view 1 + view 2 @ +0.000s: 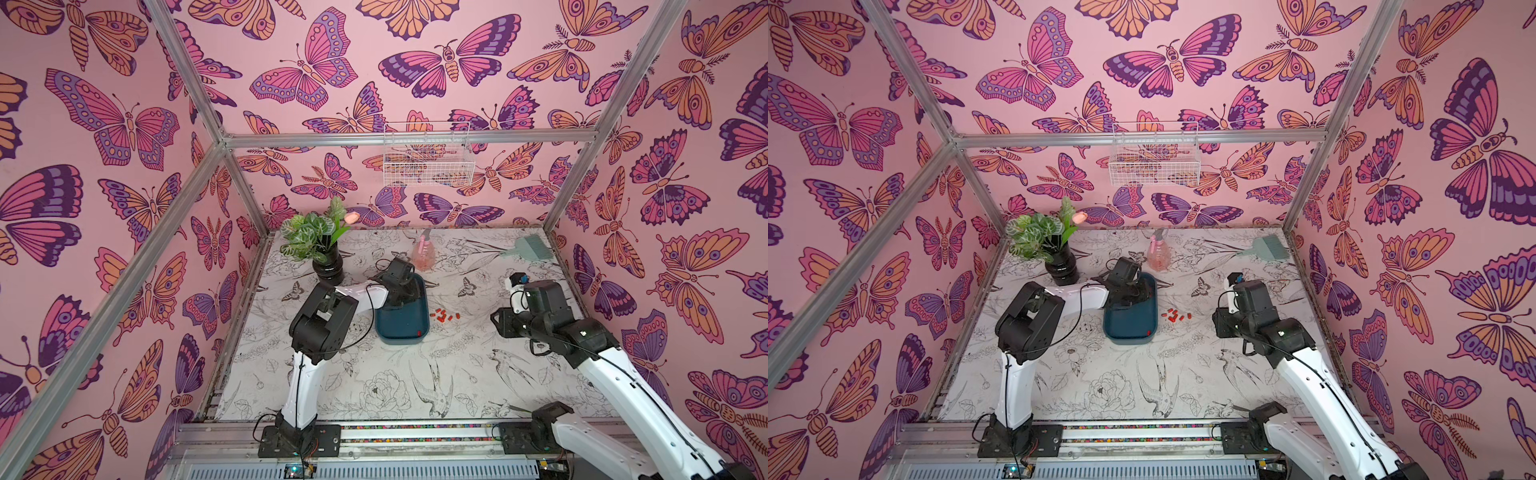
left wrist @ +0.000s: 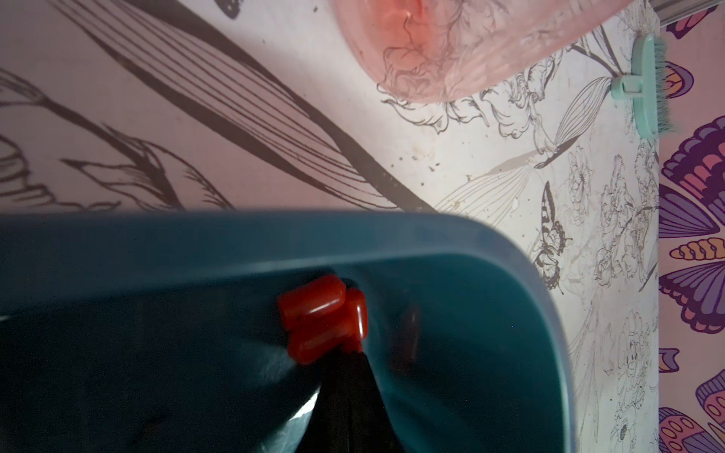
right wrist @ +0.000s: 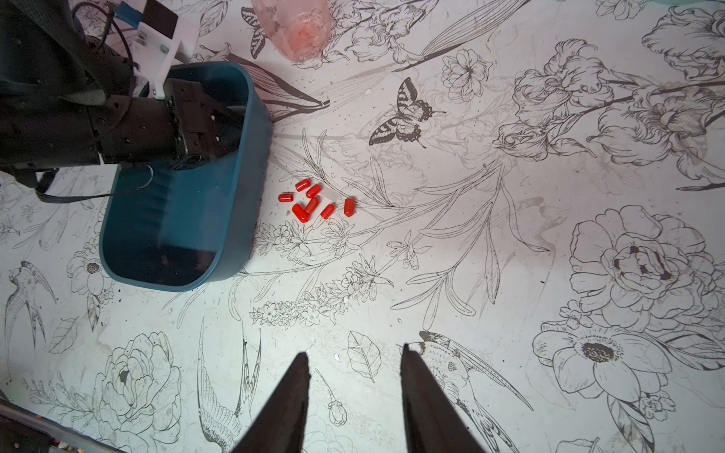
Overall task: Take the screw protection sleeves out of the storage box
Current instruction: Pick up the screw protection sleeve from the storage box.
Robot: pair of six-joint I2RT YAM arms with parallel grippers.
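Both top views sit high over the near edge, looking down and toward the far wall (image 1: 1183,83) — near-twin pictures of the whole table (image 1: 374,374). The left wrist view is low and very close inside the box (image 2: 353,239), facing far, past the left gripper (image 2: 349,355) and sleeves (image 2: 314,313) to the bottle (image 2: 451,47) and brush (image 2: 647,86). The right wrist view looks down from higher, over the right gripper (image 3: 355,353) — it shares box and bottle with the left wrist view.

A staged robot test cell: aluminium frame (image 1: 311,140), butterfly-papered walls (image 1: 374,50), and robot arms (image 1: 299,386) bolted to a front rail (image 1: 415,435).
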